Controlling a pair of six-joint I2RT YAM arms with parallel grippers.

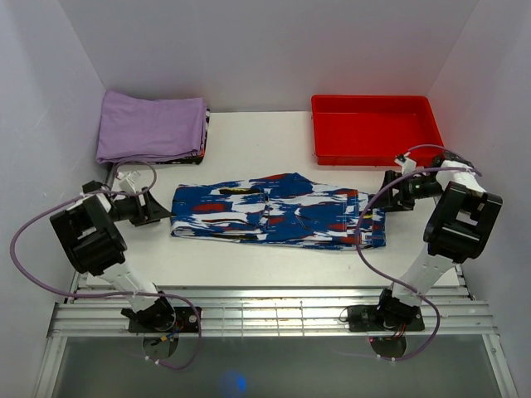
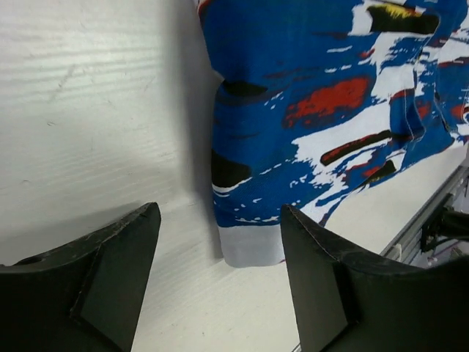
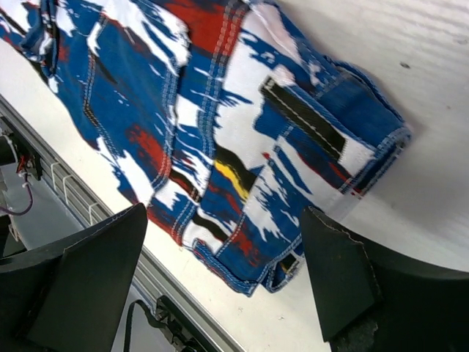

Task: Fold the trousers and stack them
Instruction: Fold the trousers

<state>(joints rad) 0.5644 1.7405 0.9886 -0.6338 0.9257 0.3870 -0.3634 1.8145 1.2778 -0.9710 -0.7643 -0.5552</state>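
The trousers (image 1: 278, 211) are laid flat on the white table (image 1: 249, 149), near its middle, as a long band running left to right; the hem end is turned to the left and the thicker, stitched end to the right. The left gripper (image 1: 159, 209) is held low just beside the hem end; in the left wrist view its fingers (image 2: 117, 257) are seen spread wide, with nothing pinched and bare table, the pale hem edge and the patterned cloth ahead of them. The right gripper (image 1: 387, 192) is placed at the stitched end; in the right wrist view its fingers (image 3: 99, 271) are likewise spread apart, with the cloth seen past them and nothing gripped; whether the cloth is touched there cannot be told. A folded purple cloth (image 1: 149, 126) is set at the back left corner, well apart from the trousers; a red tray (image 1: 319, 124) is set at the back right, close behind the stitched end.
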